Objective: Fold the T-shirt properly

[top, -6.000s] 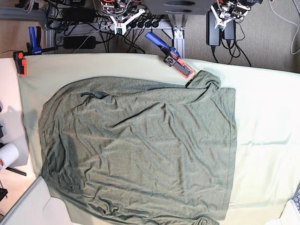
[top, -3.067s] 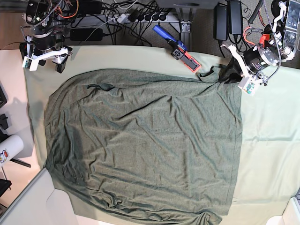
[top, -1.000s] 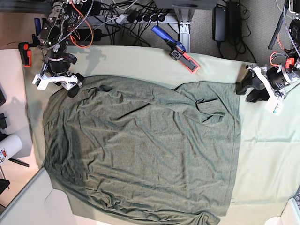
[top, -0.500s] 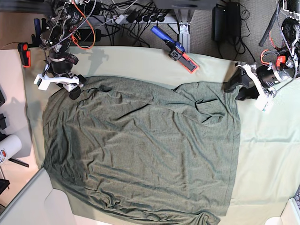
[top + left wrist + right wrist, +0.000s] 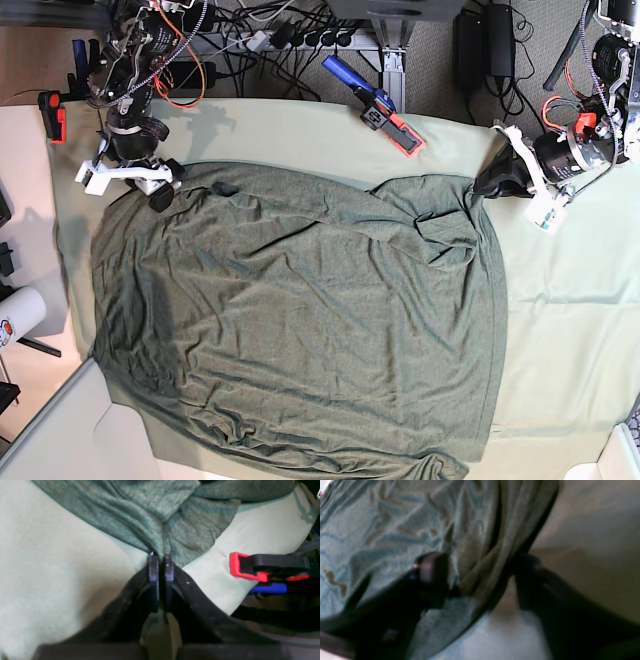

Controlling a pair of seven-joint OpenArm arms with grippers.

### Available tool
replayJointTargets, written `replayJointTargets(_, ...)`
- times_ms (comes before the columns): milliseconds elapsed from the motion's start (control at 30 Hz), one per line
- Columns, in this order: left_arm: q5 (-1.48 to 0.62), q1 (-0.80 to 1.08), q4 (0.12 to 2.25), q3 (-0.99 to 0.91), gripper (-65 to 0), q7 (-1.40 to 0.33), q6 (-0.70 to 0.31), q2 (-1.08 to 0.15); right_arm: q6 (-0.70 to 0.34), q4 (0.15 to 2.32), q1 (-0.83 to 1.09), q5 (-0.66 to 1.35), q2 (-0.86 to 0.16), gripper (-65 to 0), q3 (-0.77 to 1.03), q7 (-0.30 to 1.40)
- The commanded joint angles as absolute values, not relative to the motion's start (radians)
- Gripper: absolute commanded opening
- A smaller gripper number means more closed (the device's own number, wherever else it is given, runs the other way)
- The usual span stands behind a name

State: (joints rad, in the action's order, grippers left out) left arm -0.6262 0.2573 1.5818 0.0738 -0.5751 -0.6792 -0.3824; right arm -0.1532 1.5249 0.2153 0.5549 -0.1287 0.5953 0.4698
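T-shirt (image 5: 300,320): it lies spread and wrinkled over the pale green cloth on the tabletop (image 5: 570,330), with its two far corners in my reach.
Left end effector (image 5: 161,563): my jaws are pressed together on a pinch of the shirt's edge, fabric bunching up out of the tips.
Right end effector (image 5: 480,580): my jaws stand apart around a hanging fold of the shirt; the blur keeps me from telling whether they bite yet.
Step in hand: securing both far corners, I judge.
How to do it well: I should seat the right grip fully before lifting, then raise both corners evenly so the cloth stays taut between them.
Watch for: the red and blue clamp (image 5: 385,115) just beside my left corner, and dragging the tablecloth along.
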Motion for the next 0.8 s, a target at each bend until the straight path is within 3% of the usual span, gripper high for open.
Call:
replayJointTargets(0,-0.616,0.254,1.592,0.072,-65.0,-0.580,-0.698,-0.391,-0.165,1.536,0.208,0.562,-0.132,-45.3,0.595,0.468)
replayJointTargets(67,-0.617,0.254,1.592,0.072,-65.0,-0.580,-0.698,-0.391,-0.165,1.536,0.208,0.562,-0.132,-60.7,0.595,0.467)
replayJointTargets(100,-0.618,0.254,1.592,0.070,-65.0,-0.580,-0.698,-0.391,-0.165,1.536,0.208,0.561,-0.132,-65.0,0.595,0.468)
replayJointTargets(500,-0.855,0.275,1.674,-0.021,-65.0,-0.694,-0.698,-0.457,-0.261,1.617,0.218,0.566,-0.137,-65.0,0.646,0.585)
replayJointTargets(767,-0.860,0.333,1.852,-0.021,-65.0,-0.693,-0.698,-0.518,-0.266,1.721,0.295,0.591,-0.200,-65.0,0.702,0.587)
